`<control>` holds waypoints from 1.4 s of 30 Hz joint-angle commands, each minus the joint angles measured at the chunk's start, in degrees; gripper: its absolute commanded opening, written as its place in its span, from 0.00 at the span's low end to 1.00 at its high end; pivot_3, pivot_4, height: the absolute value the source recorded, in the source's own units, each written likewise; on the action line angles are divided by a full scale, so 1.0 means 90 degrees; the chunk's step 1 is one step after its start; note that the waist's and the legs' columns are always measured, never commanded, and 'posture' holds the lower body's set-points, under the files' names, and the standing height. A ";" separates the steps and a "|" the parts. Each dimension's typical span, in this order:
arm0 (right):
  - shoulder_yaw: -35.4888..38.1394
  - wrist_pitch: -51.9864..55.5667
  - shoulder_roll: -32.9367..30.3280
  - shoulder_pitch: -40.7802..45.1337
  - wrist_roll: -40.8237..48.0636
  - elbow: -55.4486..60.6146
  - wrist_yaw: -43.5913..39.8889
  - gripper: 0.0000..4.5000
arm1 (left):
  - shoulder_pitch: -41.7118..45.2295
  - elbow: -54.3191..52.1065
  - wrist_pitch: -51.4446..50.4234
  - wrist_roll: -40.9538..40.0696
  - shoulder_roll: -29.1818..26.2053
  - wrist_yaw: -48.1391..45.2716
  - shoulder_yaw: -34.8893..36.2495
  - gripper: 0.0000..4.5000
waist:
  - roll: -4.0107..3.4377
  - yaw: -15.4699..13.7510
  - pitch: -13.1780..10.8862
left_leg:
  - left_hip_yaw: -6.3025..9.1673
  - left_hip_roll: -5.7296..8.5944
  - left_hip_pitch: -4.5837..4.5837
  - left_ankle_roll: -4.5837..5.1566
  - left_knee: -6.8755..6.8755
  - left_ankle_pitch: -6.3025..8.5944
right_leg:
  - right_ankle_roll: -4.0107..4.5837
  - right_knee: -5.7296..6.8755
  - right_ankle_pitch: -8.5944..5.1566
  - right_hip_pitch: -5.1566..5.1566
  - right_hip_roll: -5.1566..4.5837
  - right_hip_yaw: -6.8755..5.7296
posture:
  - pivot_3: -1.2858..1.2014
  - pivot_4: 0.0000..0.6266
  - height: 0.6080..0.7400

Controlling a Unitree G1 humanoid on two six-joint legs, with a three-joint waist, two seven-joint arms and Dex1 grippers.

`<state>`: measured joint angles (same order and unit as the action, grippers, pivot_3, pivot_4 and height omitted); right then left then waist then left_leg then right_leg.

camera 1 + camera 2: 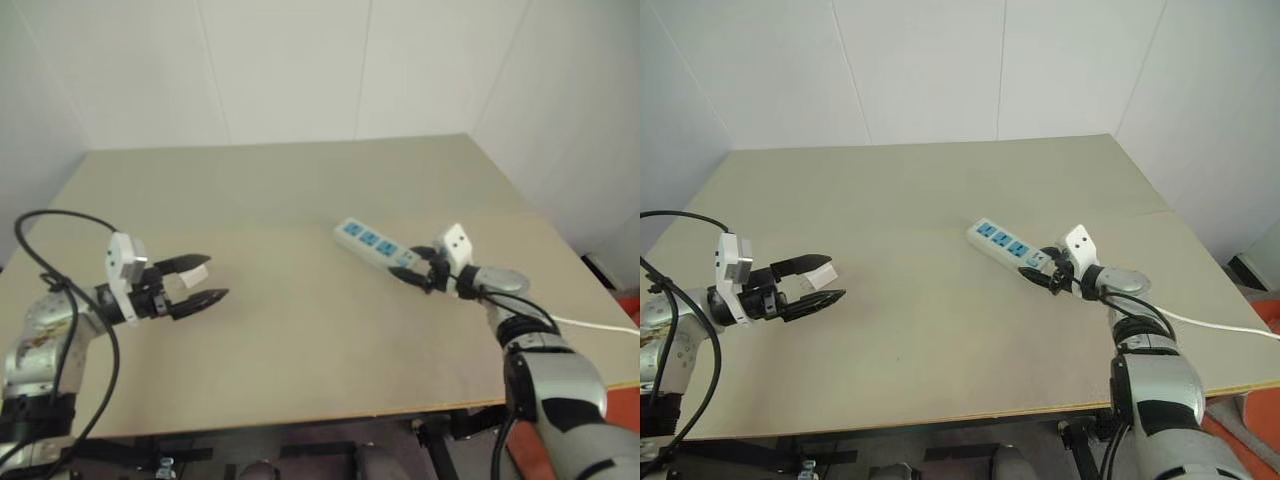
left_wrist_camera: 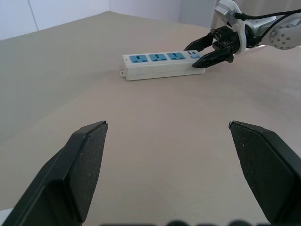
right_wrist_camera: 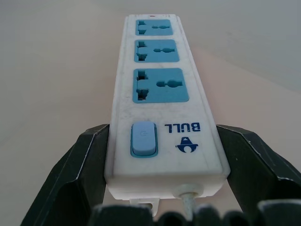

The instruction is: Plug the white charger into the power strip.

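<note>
The power strip (image 1: 368, 241), a long white bar with three blue sockets, lies flat on the table right of centre. My right gripper (image 1: 408, 265) is shut on its switch end. In the right wrist view the black fingers (image 3: 89, 160) press against both long sides beside the blue switch (image 3: 143, 138). Its white cord (image 1: 592, 324) trails off to the right. My left gripper (image 1: 215, 277) hovers over the left part of the table, pointing toward the strip. It is open wide with nothing between its fingers (image 2: 84, 165). The white charger lies on the table beneath it.
The beige table (image 1: 300, 340) spans the view, with its front edge close below my arms and white walls behind it. A black cable (image 1: 60, 250) loops above my left wrist.
</note>
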<state>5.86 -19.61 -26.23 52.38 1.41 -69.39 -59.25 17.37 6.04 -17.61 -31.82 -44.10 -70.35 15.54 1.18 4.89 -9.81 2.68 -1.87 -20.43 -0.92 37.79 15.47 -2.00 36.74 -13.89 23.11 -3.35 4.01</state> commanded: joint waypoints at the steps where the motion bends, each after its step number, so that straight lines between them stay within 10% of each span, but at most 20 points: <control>1: -0.0114 -0.0114 0.0223 -0.0278 0.0229 0.0806 -0.0431 0.75 | 0.0100 -0.0173 -0.0016 -0.0098 -0.0009 -0.0016 -0.0008 1.00 | 0.0000 0.0019 0.0000 | 0.0001 0.0000 0.0000 0.0000 0.0000 0.0000 | 0.0000 0.0000 0.0000 0.0000 0.0000 0.0000 | 0.52 0.24 1.00; 14: -0.0749 0.1071 0.0529 -0.1542 0.0796 0.3132 -0.1512 0.75 | 0.0070 -0.0327 -0.0114 -0.0146 0.0107 0.0078 -0.0124 1.00 | -0.0001 0.0050 0.0001 | 0.0008 0.0000 0.0005 0.0000 0.0000 0.0000 | 0.0000 0.0004 0.0000 -0.0002 0.0000 -0.0003 | 0.52 0.24 1.00; 18: -0.0867 0.1280 0.0460 -0.1555 0.0979 0.3288 -0.1979 0.99 | 0.0067 -0.0352 -0.0132 -0.0131 0.0148 0.0109 -0.0118 1.00 | -0.0001 0.0047 0.0001 | 0.0009 0.0000 0.0005 0.0000 0.0000 0.0000 | -0.0001 0.0004 0.0000 -0.0001 0.0001 -0.0004 | 0.52 0.24 1.00; 42: -0.0686 0.0570 0.0359 -0.1970 0.1447 0.3560 -0.1964 0.99 | 0.0185 -0.0331 -0.0165 -0.0046 0.0106 0.0141 -0.0221 1.00 | -0.0001 -0.0097 0.0001 | 0.0008 0.0001 0.0006 0.0000 0.0000 0.0000 | -0.0001 0.0004 0.0000 -0.0001 0.0001 -0.0004 | 0.52 0.24 1.00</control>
<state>-0.07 -13.31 -23.17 34.21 14.29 -37.73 -77.12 17.92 4.12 -19.12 -31.67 -42.47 -68.79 13.17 1.17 4.02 -9.80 2.75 -1.86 -20.37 -0.92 37.79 15.47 -2.00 36.77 -13.89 23.10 -3.34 3.97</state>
